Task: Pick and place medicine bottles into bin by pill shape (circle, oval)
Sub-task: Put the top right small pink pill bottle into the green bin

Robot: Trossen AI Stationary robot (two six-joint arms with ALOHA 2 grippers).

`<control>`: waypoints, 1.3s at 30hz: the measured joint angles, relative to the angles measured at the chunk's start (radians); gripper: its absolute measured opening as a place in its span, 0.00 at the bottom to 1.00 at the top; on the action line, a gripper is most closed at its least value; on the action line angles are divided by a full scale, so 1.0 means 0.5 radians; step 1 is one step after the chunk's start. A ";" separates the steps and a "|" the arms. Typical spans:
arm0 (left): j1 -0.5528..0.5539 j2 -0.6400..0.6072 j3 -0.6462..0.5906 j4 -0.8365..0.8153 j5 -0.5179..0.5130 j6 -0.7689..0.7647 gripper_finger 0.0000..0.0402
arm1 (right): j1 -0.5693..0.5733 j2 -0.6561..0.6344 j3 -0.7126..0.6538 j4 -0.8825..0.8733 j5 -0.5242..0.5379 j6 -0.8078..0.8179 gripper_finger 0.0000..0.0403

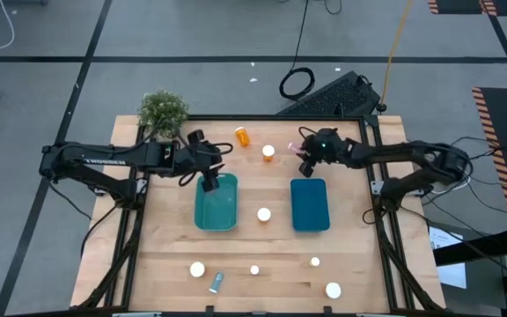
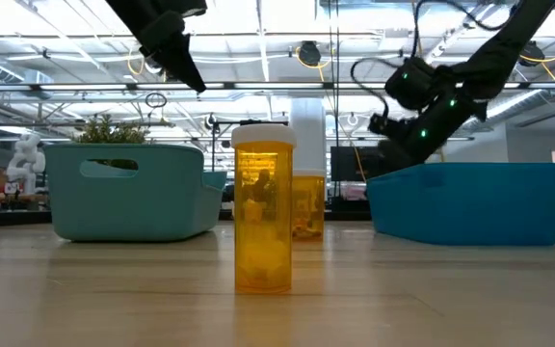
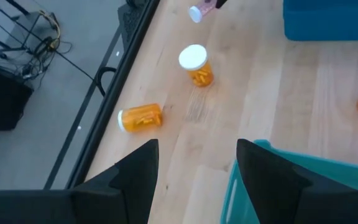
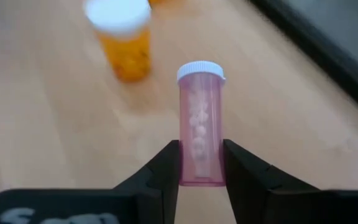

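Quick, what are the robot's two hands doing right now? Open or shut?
Left gripper: open, holding nothing, above the far end of the teal bin.
Right gripper: shut on a pink bottle with a white cap.

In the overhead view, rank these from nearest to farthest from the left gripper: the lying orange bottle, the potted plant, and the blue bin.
From the left gripper, over the teal bin's back end:
1. Lying orange bottle, toward the back edge.
2. Potted plant, back-left corner.
3. Blue bin, far across on the right side.

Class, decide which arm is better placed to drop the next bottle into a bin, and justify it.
Right. Its gripper is shut on the pink bottle, near the dark blue bin. The left gripper is open and empty over the teal bin.
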 joint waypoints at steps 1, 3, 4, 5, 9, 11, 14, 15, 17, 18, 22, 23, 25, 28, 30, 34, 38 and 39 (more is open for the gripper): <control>-0.006 0.000 0.000 0.010 0.000 0.001 0.55 | 0.019 -0.044 0.001 -0.016 0.000 0.000 0.25; -0.016 0.000 0.000 0.037 -0.001 0.001 0.55 | 0.061 -0.127 0.001 -0.039 0.000 0.001 0.25; -0.022 0.000 0.000 0.052 -0.001 0.002 0.55 | 0.088 -0.168 0.001 -0.038 -0.005 0.006 0.25; -0.034 0.000 0.000 0.061 0.000 0.003 0.55 | 0.112 -0.211 0.001 -0.037 -0.029 0.018 0.25; -0.071 0.000 0.000 0.081 0.064 0.011 0.55 | 0.209 -0.357 0.001 -0.008 -0.145 0.069 0.25; -0.084 0.000 0.000 0.100 0.103 0.037 0.55 | 0.262 -0.417 0.001 0.006 -0.185 0.088 0.25; -0.100 0.000 0.000 0.182 0.114 0.089 0.55 | 0.348 -0.473 0.002 0.047 -0.207 0.146 0.25; -0.104 0.000 0.000 0.215 0.115 0.117 0.55 | 0.378 -0.479 0.002 0.070 -0.208 0.163 0.25; -0.118 0.000 0.000 0.274 0.142 0.186 0.55 | 0.441 -0.481 0.002 0.114 -0.221 0.186 0.25; -0.128 0.000 0.000 0.297 0.186 0.222 0.55 | 0.470 -0.481 0.002 0.136 -0.251 0.195 0.25; -0.155 0.042 0.001 0.428 0.387 0.313 0.58 | 0.584 -0.482 0.002 0.241 -0.319 0.211 0.25; -0.160 0.053 0.000 0.448 0.413 0.327 0.60 | 0.611 -0.482 0.002 0.264 -0.320 0.211 0.25; -0.162 0.087 0.001 0.564 0.460 0.362 0.66 | 0.661 -0.482 0.002 0.329 -0.319 0.210 0.25; -0.162 0.156 0.002 0.698 0.483 0.383 0.77 | 0.730 -0.482 0.002 0.407 -0.318 0.196 0.25; -0.161 0.210 0.001 0.834 0.491 0.385 0.84 | 0.773 -0.482 0.003 0.422 -0.302 0.154 0.25; -0.161 0.292 0.003 1.066 0.499 0.424 0.94 | 0.837 -0.482 0.003 0.442 -0.301 0.050 0.25; -0.156 0.344 0.002 1.226 0.632 0.443 0.96 | 0.874 -0.482 0.003 0.460 -0.297 -0.038 0.25; -0.152 0.350 0.002 1.238 0.694 0.442 0.96 | 0.879 -0.482 0.003 0.475 -0.298 -0.054 0.25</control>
